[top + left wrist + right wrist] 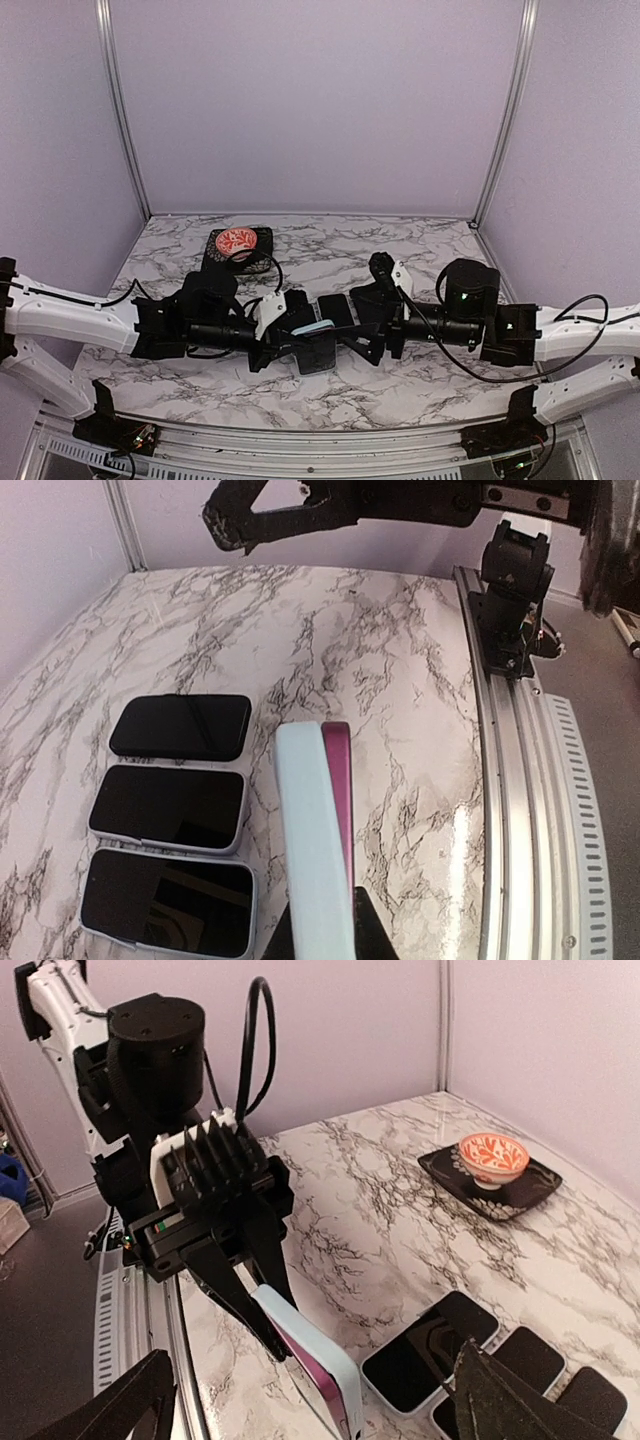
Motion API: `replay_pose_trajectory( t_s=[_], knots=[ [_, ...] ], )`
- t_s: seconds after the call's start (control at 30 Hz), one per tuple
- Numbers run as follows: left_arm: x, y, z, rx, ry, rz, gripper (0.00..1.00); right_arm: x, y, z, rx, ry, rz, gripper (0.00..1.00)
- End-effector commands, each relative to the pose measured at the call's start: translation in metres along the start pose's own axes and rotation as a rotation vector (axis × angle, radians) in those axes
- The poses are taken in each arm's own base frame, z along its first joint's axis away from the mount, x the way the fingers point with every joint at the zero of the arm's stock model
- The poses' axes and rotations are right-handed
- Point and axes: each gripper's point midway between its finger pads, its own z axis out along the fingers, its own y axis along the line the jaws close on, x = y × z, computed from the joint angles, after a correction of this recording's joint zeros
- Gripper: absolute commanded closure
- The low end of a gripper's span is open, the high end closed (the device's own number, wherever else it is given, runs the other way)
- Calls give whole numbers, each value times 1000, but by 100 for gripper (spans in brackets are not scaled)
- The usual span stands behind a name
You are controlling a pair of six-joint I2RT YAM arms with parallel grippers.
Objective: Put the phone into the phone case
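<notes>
My left gripper (322,938) is shut on a light blue phone case (310,840) with a magenta phone (340,780) lying flush against it. The pair is held edge-up above the marble table (400,680). In the right wrist view the left gripper's fingers (245,1295) pinch the far end of the case (330,1360), and the phone's pink edge (318,1385) shows along its lower side. My right gripper (315,1380) is open; its fingers stand wide apart on either side of the pair without touching it. From above, the case (320,326) hangs between the two grippers.
Three dark-screened phones (182,726) (168,807) (168,900) lie in a row on the table behind the held pair. A red patterned bowl (238,240) sits on a dark square plate (262,240) at the back left. The aluminium rail (510,810) runs along the table's near edge.
</notes>
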Motion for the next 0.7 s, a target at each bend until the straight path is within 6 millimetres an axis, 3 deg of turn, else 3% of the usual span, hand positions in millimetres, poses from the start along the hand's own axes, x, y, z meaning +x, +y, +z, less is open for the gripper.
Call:
replay_pose_trajectory(
  t_s=[0.0, 0.17, 0.3, 0.53, 0.6, 0.63, 0.67],
  knots=[
    [-63, -25, -35, 76, -210, 108, 100, 11, 27, -3, -170, 35, -265, 7],
    [-76, -29, -53, 76, -261, 139, 100, 0, 33, 5, -206, 30, -298, 13],
    [-81, -32, -56, 90, -276, 135, 100, -7, 45, 7, -271, -8, -291, 31],
    [-85, -34, -59, 95, -288, 135, 100, -14, 54, 14, -327, 8, -284, 42],
    [-84, -34, -59, 99, -286, 131, 100, -18, 57, 15, -339, 8, -293, 60],
    [-84, -34, -59, 100, -285, 127, 100, -20, 59, 16, -350, 9, -295, 75],
    [-83, -35, -59, 104, -283, 125, 100, -20, 59, 17, -354, 20, -295, 98]
  ],
)
